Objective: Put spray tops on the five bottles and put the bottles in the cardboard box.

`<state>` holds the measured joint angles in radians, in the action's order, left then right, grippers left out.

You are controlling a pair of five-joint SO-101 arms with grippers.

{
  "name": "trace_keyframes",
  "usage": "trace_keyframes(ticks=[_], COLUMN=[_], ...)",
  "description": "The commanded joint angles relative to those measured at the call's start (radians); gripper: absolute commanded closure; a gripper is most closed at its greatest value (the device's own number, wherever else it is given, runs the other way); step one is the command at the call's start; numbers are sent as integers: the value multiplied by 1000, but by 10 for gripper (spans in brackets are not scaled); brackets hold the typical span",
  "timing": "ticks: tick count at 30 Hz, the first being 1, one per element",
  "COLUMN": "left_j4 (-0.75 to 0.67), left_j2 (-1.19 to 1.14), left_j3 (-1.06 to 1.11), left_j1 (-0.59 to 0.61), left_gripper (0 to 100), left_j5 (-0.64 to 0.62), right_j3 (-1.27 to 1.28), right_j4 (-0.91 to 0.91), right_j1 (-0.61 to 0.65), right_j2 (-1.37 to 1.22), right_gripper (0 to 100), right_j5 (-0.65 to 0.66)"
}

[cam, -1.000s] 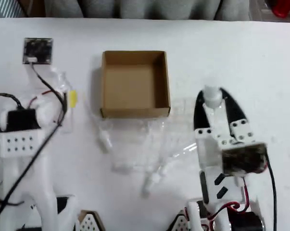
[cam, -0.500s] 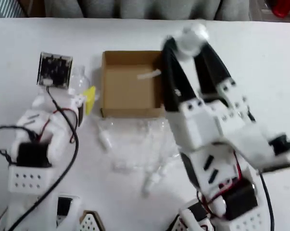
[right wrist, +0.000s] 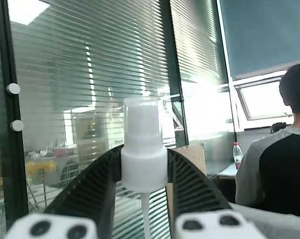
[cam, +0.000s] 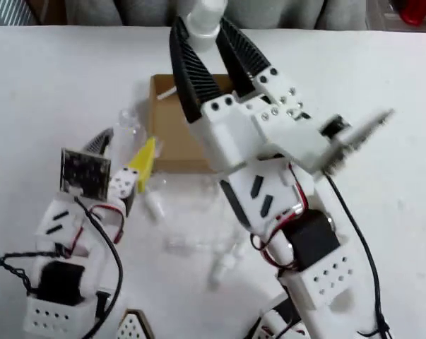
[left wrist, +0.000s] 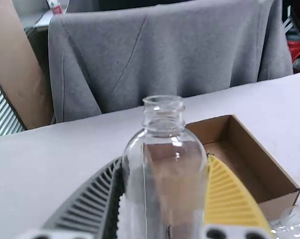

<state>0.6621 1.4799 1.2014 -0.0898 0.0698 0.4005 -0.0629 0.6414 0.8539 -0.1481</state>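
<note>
A clear, uncapped bottle (left wrist: 164, 169) stands upright in my left gripper (left wrist: 164, 164), shut on it between a grey finger (left wrist: 90, 204) and a yellow finger (left wrist: 229, 199). From above, that bottle (cam: 128, 131) and left gripper (cam: 124, 145) sit just left of the cardboard box (cam: 167, 134). My right gripper (cam: 200, 28) is raised high over the box's far side, its black fingers shut on a white spray top (cam: 207, 13). The spray top (right wrist: 144, 154) sits between the right gripper (right wrist: 145, 152) fingers with its dip tube hanging down.
A heap of clear bottles and loose spray tops (cam: 191, 212) lies on the white table just in front of the box. One loose spray top (cam: 223, 265) lies nearer the arm bases. The box (left wrist: 244, 154) holds nothing that I can see.
The right arm rose and swung left with the spray top, from beside the box to high above it. The left arm carried the bottle right, close to the box.
</note>
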Motion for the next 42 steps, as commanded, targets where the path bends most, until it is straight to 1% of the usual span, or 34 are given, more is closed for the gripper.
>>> trace_keyframes(ticks=[1, 3, 7, 11, 18, 28, 35, 42], left_j4=[-48, -48, -46, -41, -40, -41, -46, -46], left_j2=[119, 177, 285, 348, 346, 346, 346, 346], left_j3=[40, 69, 118, 161, 172, 180, 180, 180], left_j1=[-30, -30, -22, -22, -22, -27, -27, -28], left_gripper=[965, 966, 968, 968, 968, 968, 969, 969], left_j5=[-12, -12, -12, -12, -12, -12, -12, -12], right_j3=[-11, 0, 29, 31, 28, 32, 32, 25], right_j4=[13, -16, 13, 12, 10, 7, -65, -64], right_j1=[54, 81, 127, 137, 137, 140, 205, 205], right_j2=[50, 48, 5, -67, -153, -160, -163, -285], right_gripper=[982, 982, 982, 982, 982, 982, 982, 982], right_j5=[5, 5, 6, 11, 11, 8, 11, 11])
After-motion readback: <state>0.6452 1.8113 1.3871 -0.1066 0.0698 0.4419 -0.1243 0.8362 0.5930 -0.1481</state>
